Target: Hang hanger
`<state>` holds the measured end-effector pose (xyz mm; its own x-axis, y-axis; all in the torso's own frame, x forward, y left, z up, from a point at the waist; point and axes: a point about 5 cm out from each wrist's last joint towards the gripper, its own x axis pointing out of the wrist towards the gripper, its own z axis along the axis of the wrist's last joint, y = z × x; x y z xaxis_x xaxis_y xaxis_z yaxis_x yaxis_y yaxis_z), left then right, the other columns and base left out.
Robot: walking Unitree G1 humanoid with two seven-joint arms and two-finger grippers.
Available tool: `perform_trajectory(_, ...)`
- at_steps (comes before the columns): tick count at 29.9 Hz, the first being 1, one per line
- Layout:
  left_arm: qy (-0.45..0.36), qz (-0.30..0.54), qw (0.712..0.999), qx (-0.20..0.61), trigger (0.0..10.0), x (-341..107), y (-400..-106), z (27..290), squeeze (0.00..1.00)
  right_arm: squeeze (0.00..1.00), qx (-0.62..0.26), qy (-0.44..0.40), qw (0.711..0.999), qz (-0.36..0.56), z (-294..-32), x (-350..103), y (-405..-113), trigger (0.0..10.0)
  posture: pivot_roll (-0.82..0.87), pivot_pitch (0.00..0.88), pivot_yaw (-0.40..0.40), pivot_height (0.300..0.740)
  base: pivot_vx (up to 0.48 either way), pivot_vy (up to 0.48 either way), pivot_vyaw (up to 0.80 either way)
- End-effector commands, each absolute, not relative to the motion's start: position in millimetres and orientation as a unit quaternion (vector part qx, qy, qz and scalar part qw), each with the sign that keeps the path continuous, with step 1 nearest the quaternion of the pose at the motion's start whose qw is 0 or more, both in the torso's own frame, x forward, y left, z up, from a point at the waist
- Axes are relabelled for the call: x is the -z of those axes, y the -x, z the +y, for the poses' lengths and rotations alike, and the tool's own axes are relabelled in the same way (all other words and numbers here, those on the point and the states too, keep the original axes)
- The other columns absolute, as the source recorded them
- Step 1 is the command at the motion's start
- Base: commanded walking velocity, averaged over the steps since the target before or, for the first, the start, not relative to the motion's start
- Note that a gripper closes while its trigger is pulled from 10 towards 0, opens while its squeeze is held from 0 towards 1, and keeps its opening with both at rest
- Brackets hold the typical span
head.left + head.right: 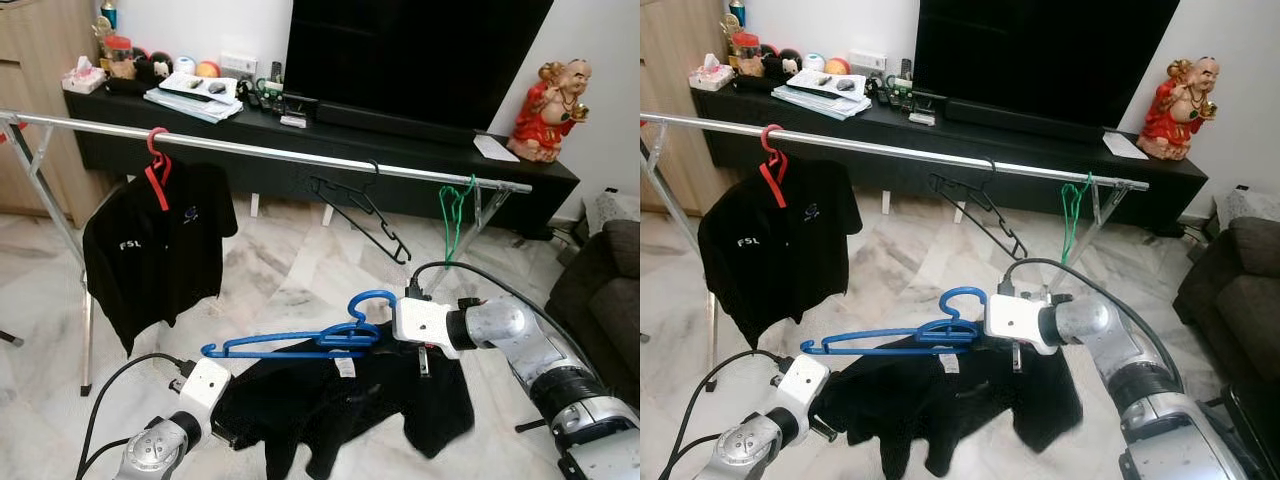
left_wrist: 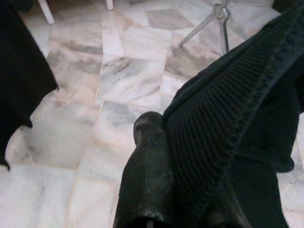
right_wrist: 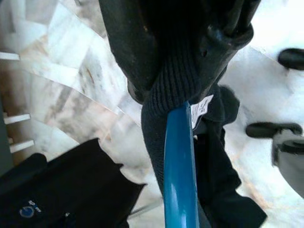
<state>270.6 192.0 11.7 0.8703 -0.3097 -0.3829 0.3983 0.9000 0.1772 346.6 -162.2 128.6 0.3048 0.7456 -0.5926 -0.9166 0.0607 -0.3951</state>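
Blue hanger (image 1: 300, 342) with black shirt (image 1: 350, 400), held below the metal rail (image 1: 300, 152): right hand (image 3: 183, 80) clamped on collar and hanger, left hand (image 2: 190, 156) gripping shirt's edge.

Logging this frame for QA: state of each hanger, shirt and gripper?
Blue hanger: off the rail, held low, hook up, partly inside the held shirt.
Held shirt: black, gripped by both grippers, sagging between them.
Right gripper: shut on the shirt collar at the hanger.
Left gripper: shut on the shirt edge.
Red hanger: on rail, carrying a black shirt.
Black hanger: on rail, empty, tilted.
Green hanger: on rail, empty.
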Motion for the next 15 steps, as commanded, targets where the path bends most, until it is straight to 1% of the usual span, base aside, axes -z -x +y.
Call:
perform_trajectory(1, -0.129, 0.192, 0.958, 0.173, 0.0, -8, -268, 195, 0.0, 0.0, -0.564, 0.346, 0.744, 0.1, -174, -139, -349, 0.0, 0.12, 0.001, -0.179, 0.74, 0.0, 0.0, 0.0)
perform_trajectory(2, -0.13, 0.194, 0.957, 0.172, 0.0, -7, -267, 195, 0.0, 0.0, -0.567, 0.337, 0.744, 0.104, -175, -138, -348, 0.0, 0.12, 0.003, -0.176, 0.74, 0.0, 0.0, 0.0)
perform_trajectory(3, -0.131, 0.196, 0.956, 0.172, 0.0, -7, -266, 196, 0.0, 0.0, -0.58, 0.337, 0.732, 0.118, -178, -134, -344, 0.0, 0.12, 0.003, -0.176, 0.74, 0.0, 0.0, 0.0)
perform_trajectory(4, -0.132, 0.202, 0.956, 0.168, 0.0, -5, -265, 197, 0.0, 0.0, -0.573, 0.373, 0.713, 0.155, -191, -125, -340, 0.0, 0.12, 0.005, -0.174, 0.74, 0.0, 0.0, 0.0)
perform_trajectory(6, -0.133, 0.205, 0.955, 0.166, 0.0, -5, -264, 198, 0.0, 0.0, -0.565, 0.392, 0.705, 0.17, -197, -122, -339, 0.0, 0.12, 0.005, -0.174, 0.74, 0.0, 0.0, 0.0)
perform_trajectory(7, -0.135, 0.208, 0.954, 0.167, 0.0, -4, -263, 200, 0.0, 0.0, -0.549, 0.427, 0.692, 0.195, -206, -118, -338, 0.0, 0.12, 0.006, -0.171, 0.74, 0.0, 0.0, 0.0)
perform_trajectory(8, -0.135, 0.208, 0.954, 0.167, 0.0, -4, -263, 200, 0.0, 0.0, -0.549, 0.427, 0.692, 0.195, -206, -118, -338, 0.0, 0.12, 0.006, -0.171, 0.74, 0.0, 0.0, 0.0)
perform_trajectory(9, -0.137, 0.212, 0.953, 0.168, 0.0, -3, -261, 201, 0.0, 0.0, -0.52, 0.46, 0.686, 0.216, -217, -116, -339, 0.0, 0.12, 0.01, -0.168, 0.74, 0.0, 0.0, 0.0)
perform_trajectory(11, -0.137, 0.214, 0.953, 0.167, 0.0, -3, -260, 201, 0.0, 0.0, -0.506, 0.469, 0.688, 0.222, -221, -116, -340, 0.0, 0.12, 0.01, -0.168, 0.74, 0.0, 0.0, 0.0)
perform_trajectory(15, -0.139, 0.22, 0.951, 0.166, 0.0, -1, -259, 203, 0.0, 0.0, -0.492, 0.492, 0.678, 0.238, -227, -113, -339, 0.0, 0.12, 0.015, -0.164, 0.74, 0.0, 0.0, 0.0)
